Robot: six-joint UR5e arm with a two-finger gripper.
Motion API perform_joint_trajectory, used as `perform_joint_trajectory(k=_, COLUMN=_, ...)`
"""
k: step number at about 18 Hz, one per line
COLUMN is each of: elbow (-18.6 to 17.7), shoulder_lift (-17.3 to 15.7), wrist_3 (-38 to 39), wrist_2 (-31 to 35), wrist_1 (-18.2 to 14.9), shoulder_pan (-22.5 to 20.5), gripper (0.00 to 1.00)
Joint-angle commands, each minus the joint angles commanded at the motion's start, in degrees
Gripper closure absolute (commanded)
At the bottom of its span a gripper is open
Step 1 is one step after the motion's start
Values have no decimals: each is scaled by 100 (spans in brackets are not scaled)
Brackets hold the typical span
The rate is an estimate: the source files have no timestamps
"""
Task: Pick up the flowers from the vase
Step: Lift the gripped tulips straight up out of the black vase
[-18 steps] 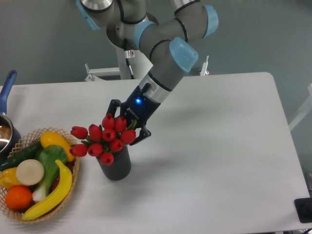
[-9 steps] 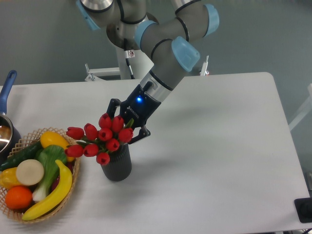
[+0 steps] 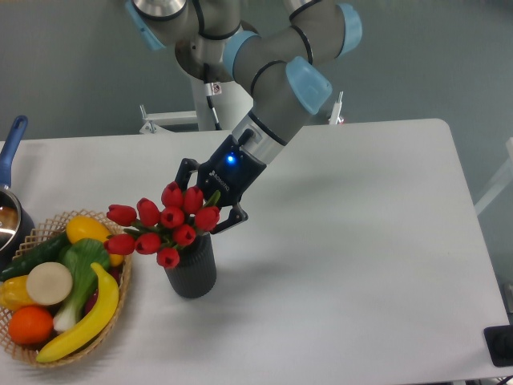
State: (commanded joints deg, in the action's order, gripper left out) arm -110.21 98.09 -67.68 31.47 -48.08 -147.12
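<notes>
From the one fixed camera, the bunch of red tulip buds on green stems (image 3: 164,226) sits low and left of the middle of the white worktop (image 3: 361,241), its stems running down into the short dark ribbed cylindrical vase (image 3: 192,269). The heads lean out of the vase toward ten o'clock, fanning over the rim of the woven wicker basket of colourful fruit and vegetables (image 3: 56,293), which stands at nine o'clock from the vase. A metal pot with a blue handle (image 3: 10,172) shows at the far left edge.

The black two-finger hand (image 3: 210,210) comes in from the vase's one o'clock, its fingers set on either side of the stems just under the buds and above the rim. It appears pressed in on the stems, though the buds hide the contact, so whether it truly pinches them cannot be told.

The bunch looks light, with bendy stems and soft heads that would crush or splay if squeezed. The sound hold is on the gathered stems below the buds. The vase seems light too and may drag up with the stems.
</notes>
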Motion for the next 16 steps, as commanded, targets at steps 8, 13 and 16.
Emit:
perform_joint_trajectory(k=8, elbow=18, shoulder_lift=-176, wrist_3=334, wrist_2=-519, wrist_1=0, shoulder_pan=-159, gripper=53)
perform_joint_trajectory(k=13, elbow=61, shoulder_lift=-273, wrist_3=474, wrist_2=-686, wrist_1=0, shoulder_pan=-229, gripper=53)
perform_joint_trajectory(k=16, elbow=62, shoulder_lift=-325, wrist_3=598, wrist_2=-941, wrist_1=-9, shoulder_pan=-220, gripper=53)
